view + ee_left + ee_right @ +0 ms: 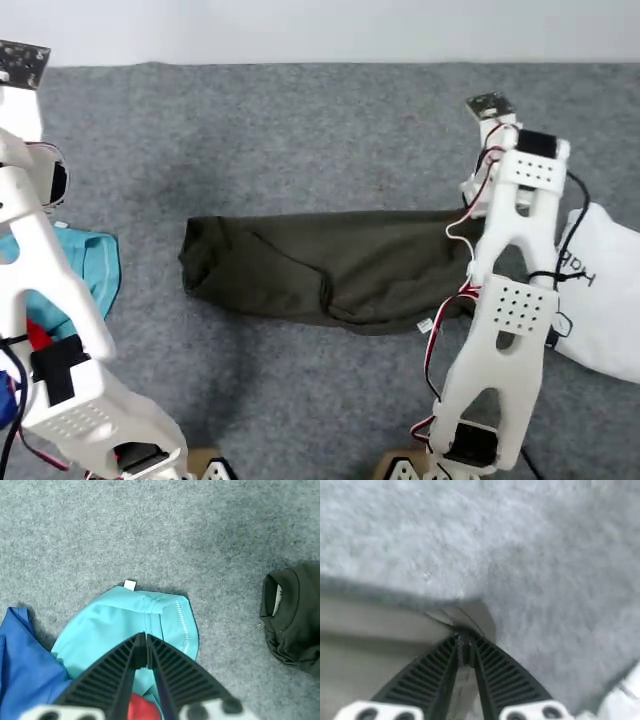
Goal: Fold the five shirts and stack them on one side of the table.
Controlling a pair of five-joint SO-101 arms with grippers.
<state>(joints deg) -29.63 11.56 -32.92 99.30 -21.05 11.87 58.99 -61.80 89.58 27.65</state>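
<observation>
Looks down on a grey, felt-like table with two white arms based at the 6 o'clock edge. At the centre, stretched from 9 toward 3 o'clock, a dark olive shirt, folded lengthwise into a long band, rumpled at its 9 o'clock end, with a small white tag poking out along its 6 o'clock edge. Over the band's 3 o'clock end, the right arm, covering that end of the cloth. Seen from its wrist, the right gripper with black ribbed jaws drawn together, tips pinching a small raised fold at the edge of the olive cloth, grey table just beyond. At 3 o'clock on the table, partly under the right arm, a white shirt running off the edge of the view, just beside the olive shirt's end; cannot tell whether touching. At 9 o'clock, well apart from the olive shirt, a teal shirt bunched together with a blue shirt and a red shirt, largely hidden from above by the left arm. Seen from that wrist, the left gripper poised above the teal shirt, jaws pressed together with nothing between them; cannot tell whether the tips touch the cloth. Along the teal hem, white stitching, and a small white label resting on bare table
</observation>
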